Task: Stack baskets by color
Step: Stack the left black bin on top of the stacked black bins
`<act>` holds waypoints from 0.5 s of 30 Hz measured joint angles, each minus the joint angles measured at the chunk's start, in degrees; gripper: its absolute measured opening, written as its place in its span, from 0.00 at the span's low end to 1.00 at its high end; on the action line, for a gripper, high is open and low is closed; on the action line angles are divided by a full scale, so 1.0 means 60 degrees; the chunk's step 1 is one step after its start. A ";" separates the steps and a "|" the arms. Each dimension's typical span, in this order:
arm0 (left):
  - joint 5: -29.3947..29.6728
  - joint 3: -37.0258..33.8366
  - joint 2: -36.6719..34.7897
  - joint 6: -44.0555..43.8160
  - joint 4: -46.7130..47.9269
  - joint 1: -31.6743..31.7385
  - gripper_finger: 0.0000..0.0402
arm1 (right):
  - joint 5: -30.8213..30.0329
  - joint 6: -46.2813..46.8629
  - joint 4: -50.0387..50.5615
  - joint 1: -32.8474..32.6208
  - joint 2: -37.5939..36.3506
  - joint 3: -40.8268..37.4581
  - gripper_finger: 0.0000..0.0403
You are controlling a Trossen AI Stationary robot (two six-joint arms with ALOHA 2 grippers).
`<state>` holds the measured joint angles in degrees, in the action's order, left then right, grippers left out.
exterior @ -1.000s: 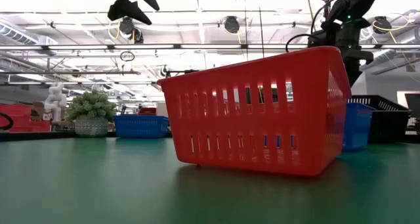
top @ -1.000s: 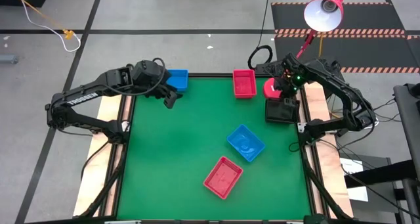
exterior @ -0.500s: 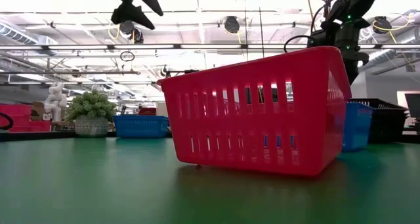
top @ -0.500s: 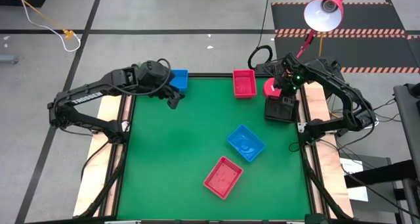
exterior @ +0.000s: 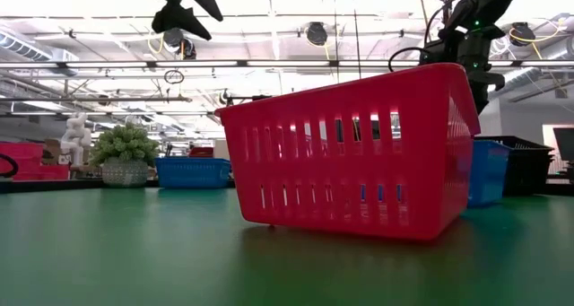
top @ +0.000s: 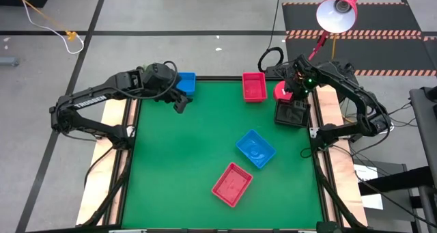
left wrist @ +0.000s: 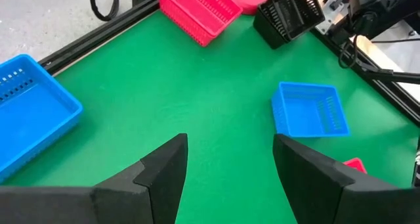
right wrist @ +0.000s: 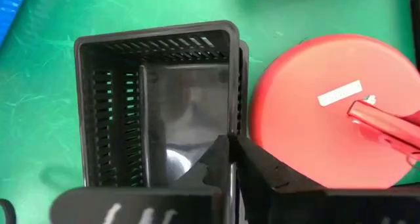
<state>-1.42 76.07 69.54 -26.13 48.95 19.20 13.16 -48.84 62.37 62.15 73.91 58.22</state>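
Note:
A black basket (top: 292,115), with a second rim nested around it, stands at the table's right edge beside the round red lamp base (top: 282,91). My right gripper (right wrist: 230,144) is above it, pointing down, shut on its wall. My left gripper (top: 179,104) hangs open above the table's far left, next to a blue basket (top: 184,81) and touching nothing. A red basket (top: 254,87) rests at the far edge. A second blue basket (top: 256,149) lies mid-table, and a second red one (top: 232,184) lies nearer the front. My right gripper pinches the black basket's wall on the lamp side (right wrist: 233,99), at its rim. One finger (right wrist: 210,165) is inside the basket and the other (right wrist: 269,168) is outside, between basket and lamp base. The fingers come steeply from above. The basket stands upright in another black basket.
The lamp base (right wrist: 315,106) sits close against the black basket, and the lamp's red arm and shade (top: 336,11) rise beyond the table's far right corner. A green plant ball (exterior: 126,144) shows far off in the low view. The green mat between the baskets is bare.

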 joint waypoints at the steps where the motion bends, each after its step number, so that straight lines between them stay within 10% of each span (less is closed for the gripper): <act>1: 0.0002 0.0000 0.0000 0.0000 0.0000 0.0000 0.56 | -0.0006 0.0003 -0.0030 0.0000 0.0000 0.0000 0.06; 15: -0.0002 0.0000 0.0000 -0.0171 0.0000 0.0000 0.56 | -0.0195 0.1305 -0.0189 0.0000 -0.0008 0.0000 0.35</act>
<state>-1.43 76.07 69.54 -27.16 48.95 19.20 11.99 -41.01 61.24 62.15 73.86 58.22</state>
